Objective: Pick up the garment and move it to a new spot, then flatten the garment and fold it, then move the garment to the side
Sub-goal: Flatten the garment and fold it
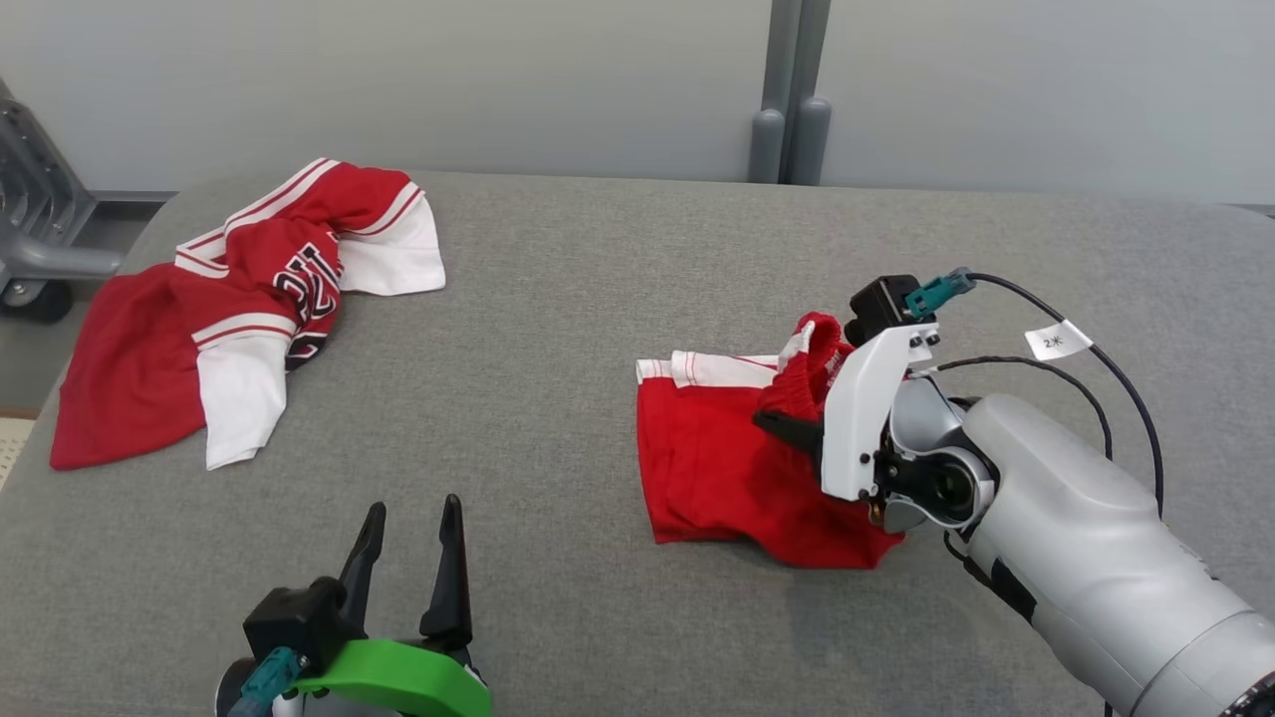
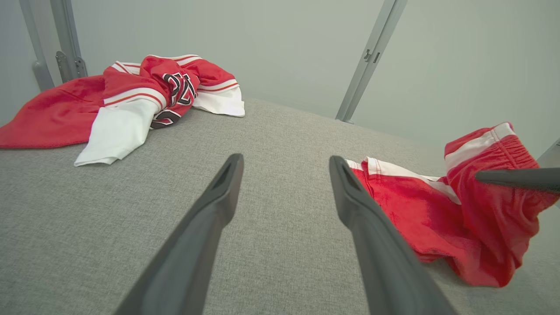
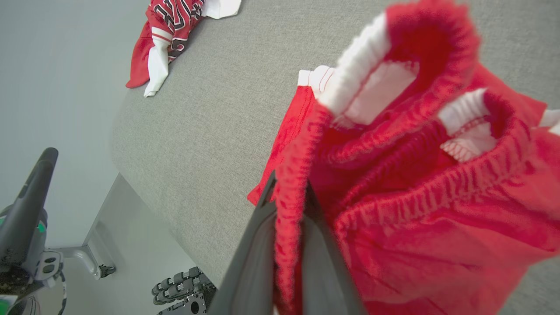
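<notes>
The garment (image 1: 717,468), red shorts, is lying toward 4 o'clock on the grey surface (image 1: 558,398) in the head view, and our right pincer (image 1: 782,428) is clenching its waistband, holding that edge raised. Our left pincer (image 1: 411,506) is hovering released at 7 o'clock; a red jersey (image 1: 249,309) is sitting at 10 o'clock. In the left wrist view, most cloth is resting down at 3 o'clock. In the right wrist view, we are pinching only a thin elastic fold, and we are folding the waistband edge over, about to release it.
</notes>
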Motion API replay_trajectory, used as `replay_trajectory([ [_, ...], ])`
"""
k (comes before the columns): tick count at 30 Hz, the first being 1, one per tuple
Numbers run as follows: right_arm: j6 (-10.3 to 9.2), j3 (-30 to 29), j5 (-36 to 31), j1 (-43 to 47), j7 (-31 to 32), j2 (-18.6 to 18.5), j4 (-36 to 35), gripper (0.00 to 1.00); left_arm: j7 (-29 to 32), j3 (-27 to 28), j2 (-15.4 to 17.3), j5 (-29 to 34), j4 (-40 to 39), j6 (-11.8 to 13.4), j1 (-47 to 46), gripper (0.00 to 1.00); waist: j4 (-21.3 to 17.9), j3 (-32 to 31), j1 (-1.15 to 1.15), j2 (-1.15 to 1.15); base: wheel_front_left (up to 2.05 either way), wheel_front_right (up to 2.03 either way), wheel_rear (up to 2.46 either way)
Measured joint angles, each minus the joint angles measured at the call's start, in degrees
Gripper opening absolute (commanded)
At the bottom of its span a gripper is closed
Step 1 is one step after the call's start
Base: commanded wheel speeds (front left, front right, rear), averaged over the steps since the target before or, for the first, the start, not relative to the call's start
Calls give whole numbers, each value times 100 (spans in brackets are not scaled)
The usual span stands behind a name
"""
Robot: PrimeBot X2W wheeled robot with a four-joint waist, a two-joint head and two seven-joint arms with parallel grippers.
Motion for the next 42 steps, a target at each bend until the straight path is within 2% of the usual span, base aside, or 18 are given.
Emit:
replay_trajectory([
  [9,-254,125,-153,-126,178,70,403,1,0,-296,5,-91,22,0,-8,100,475,-27,0,0,0,0,0],
  [12,-315,151,-202,-154,219,89,548,20,0,-335,9,-91,35,0,-14,100,664,-26,0,0,0,0,0],
  [16,-364,158,-278,-265,219,132,681,20,0,-382,11,-92,54,0,-16,100,903,-17,0,0,0,0,0],
  [19,-408,209,-334,-341,220,204,780,27,0,-404,14,-99,57,0,-18,100,1056,-4,0,0,0,0,0],
  [21,-447,310,-433,-381,253,246,834,46,0,-371,14,-99,57,0,-18,100,1137,10,0,0,0,0,0],
  [22,-456,353,-479,-413,252,264,864,83,0,-333,13,-99,56,0,-18,100,1166,20,0,0,0,0,0],
  [23,-456,370,-513,-450,242,275,891,100,0,-296,16,-99,57,1,-19,100,1187,31,0,0,0,0,0],
  [28,-437,531,-708,-615,242,331,961,100,0,-124,18,-98,71,1,-18,100,1174,30,0,0,0,0,0],
  [35,-233,795,-891,-920,269,427,931,100,0,-7,15,-89,74,1,-17,100,971,-59,0,0,0,0,0],
  [42,-142,650,-933,-1183,-109,414,765,100,0,166,15,41,21,1,-14,100,665,-179,0,0,0,0,0],
])
